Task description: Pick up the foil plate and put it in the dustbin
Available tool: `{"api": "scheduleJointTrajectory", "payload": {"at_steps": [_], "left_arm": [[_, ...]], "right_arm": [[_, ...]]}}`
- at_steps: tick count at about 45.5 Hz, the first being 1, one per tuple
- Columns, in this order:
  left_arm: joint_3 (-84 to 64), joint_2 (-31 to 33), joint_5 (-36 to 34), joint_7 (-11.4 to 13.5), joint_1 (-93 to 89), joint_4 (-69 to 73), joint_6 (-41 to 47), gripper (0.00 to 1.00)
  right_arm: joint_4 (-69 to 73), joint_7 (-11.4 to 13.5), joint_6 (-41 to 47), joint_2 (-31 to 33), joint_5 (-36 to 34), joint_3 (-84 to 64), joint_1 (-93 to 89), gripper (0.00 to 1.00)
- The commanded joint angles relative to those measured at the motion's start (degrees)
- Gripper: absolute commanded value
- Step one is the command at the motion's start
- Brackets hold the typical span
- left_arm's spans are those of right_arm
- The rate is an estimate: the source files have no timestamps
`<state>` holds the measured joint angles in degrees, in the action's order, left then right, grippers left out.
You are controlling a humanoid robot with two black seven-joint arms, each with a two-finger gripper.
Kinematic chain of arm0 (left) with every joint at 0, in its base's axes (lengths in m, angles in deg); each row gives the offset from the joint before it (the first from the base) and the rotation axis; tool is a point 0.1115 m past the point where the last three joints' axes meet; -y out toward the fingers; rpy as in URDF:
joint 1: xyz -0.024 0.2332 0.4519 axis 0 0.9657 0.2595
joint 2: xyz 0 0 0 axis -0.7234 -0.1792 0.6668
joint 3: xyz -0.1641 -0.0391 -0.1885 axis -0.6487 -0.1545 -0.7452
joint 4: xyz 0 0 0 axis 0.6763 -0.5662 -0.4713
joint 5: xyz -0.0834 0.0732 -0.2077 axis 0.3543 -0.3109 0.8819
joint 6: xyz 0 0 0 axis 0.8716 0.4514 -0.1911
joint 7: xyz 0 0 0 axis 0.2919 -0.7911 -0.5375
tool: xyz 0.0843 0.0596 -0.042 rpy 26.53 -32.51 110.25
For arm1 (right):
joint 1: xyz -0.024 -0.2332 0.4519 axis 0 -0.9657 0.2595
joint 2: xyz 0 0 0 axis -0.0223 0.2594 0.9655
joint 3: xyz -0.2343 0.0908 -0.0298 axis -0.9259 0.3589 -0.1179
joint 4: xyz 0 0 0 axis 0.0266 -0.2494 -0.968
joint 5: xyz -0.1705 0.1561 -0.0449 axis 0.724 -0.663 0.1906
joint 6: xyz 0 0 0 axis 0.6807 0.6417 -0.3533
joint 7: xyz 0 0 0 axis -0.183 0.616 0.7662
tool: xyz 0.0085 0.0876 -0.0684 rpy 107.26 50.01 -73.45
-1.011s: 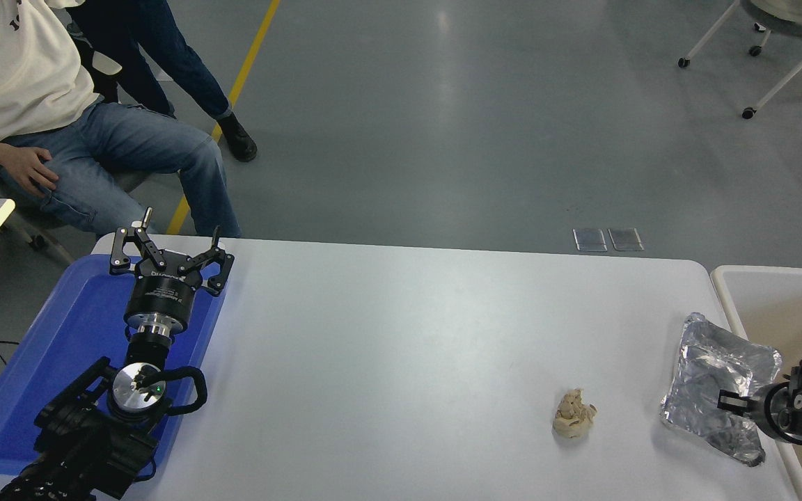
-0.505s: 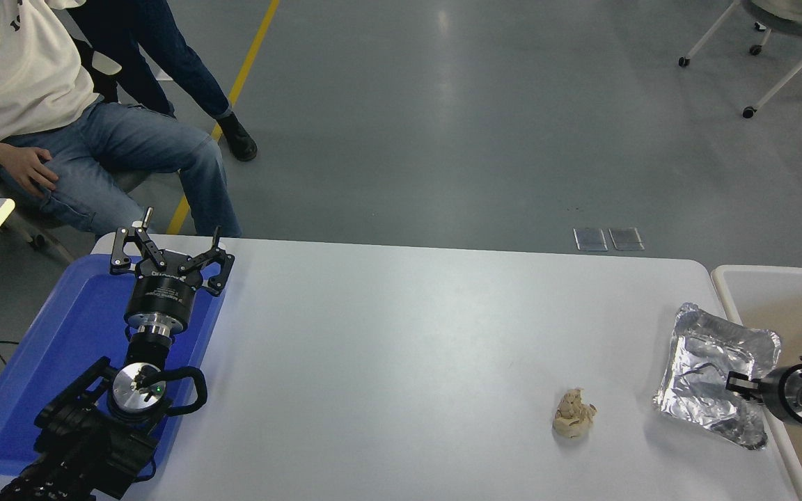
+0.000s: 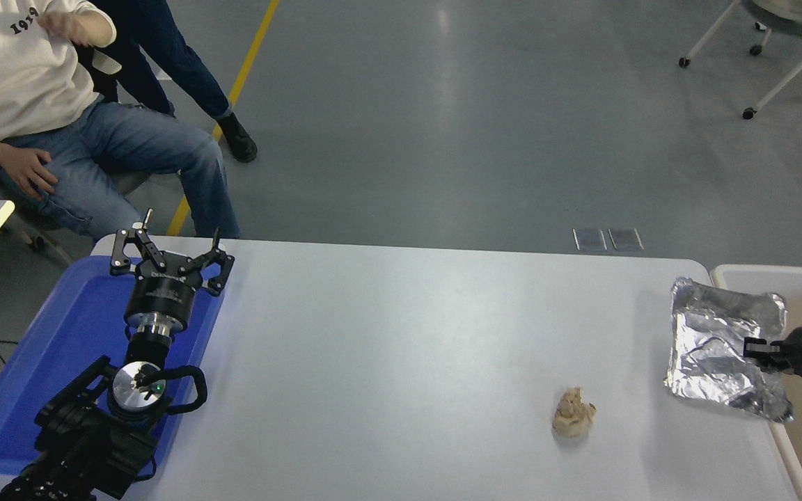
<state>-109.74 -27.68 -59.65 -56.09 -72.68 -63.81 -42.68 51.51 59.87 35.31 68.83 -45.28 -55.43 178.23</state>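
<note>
Head view: the right claw [image 3: 756, 346] comes in from the right edge and pinches the right-hand wall of the foil plate [image 3: 718, 344], which hangs tilted over the white surface [image 3: 401, 362] at its right end, its far corner overlapping the off-white rim of the dustbin [image 3: 756, 277]. Most of the plate is not yet over the bin's opening. The grip is on one thin, wrinkled wall only (foil folds easily), so I judge the wall could crumple or tear and let the plate slip out, dropping it on the surface or onto the rim. The low corner could also catch the rim during the carry. The beige wadded lump [image 3: 574, 413] lies well apart. The left claw [image 3: 170, 252] is parked, fingers spread, above the blue tray [image 3: 46, 362].
</note>
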Motion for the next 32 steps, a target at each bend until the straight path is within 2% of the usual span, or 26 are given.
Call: {"api": "scheduleJointTrajectory", "payload": {"at_steps": [1,10,18,32], "left_arm": [[0.0,0.0,0.01,0.01,0.01,0.0,0.0,1.0],[0.0,0.0,0.01,-0.08,0.01,0.0,0.0,1.0],[0.0,0.0,0.01,-0.08,-0.07,0.0,0.0,1.0],[0.0,0.0,-0.08,-0.08,-0.07,0.0,0.0,1.0]], "right_arm": [[3.51,0.06,12.8,0.61,-0.04,-4.13,13.14,0.0],[3.51,0.06,25.45,0.43,-0.21,-8.51,25.69,0.0],[3.68,0.06,32.94,0.61,-0.48,-11.16,34.41,0.0],[3.59,0.06,32.94,0.52,-0.65,-14.94,45.22,0.0]]}}
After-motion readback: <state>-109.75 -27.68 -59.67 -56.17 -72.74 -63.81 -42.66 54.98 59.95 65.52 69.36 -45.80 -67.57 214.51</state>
